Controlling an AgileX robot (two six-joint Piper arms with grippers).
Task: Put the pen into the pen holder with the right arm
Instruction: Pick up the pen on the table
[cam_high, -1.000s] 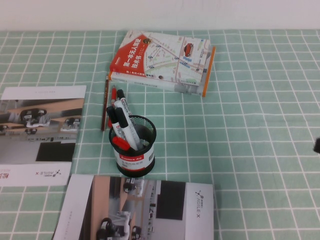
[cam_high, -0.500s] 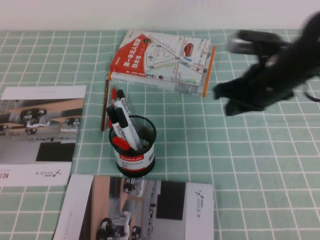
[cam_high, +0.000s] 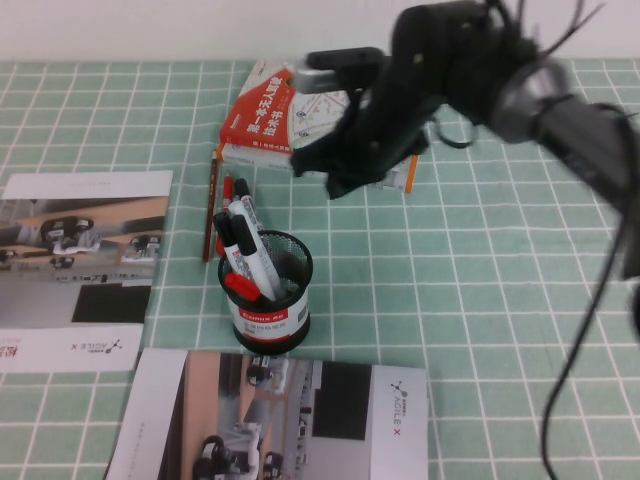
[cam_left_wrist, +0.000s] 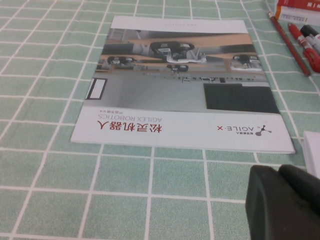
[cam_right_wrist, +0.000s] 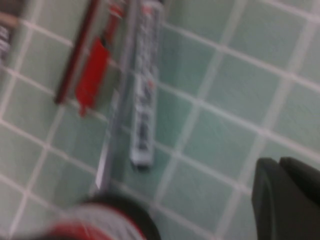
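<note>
The right pincer (cam_high: 335, 180) hangs to the right of the pen (cam_high: 246, 214), touching nothing; shut. The left pincer (cam_left_wrist: 287, 200) sits low over the worktop (cam_left_wrist: 45, 165), shut.

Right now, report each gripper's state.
Left gripper: beside the brochure, empty; shut.
Right gripper: above the table near the book, no pen held; shut.

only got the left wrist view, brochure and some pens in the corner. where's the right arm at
Observer: the right gripper hangs above the green checked tablecloth beside the stack of books; the left gripper hovers by your printed brochure.
Operator: pen in the holder yet
Observer: no, the thick white-barrelled marker with the black cap lies on the cloth beside the thin red pen.
Operator: holder empty then
Observer: no, the round black wire-mesh cup holds other markers.
</note>
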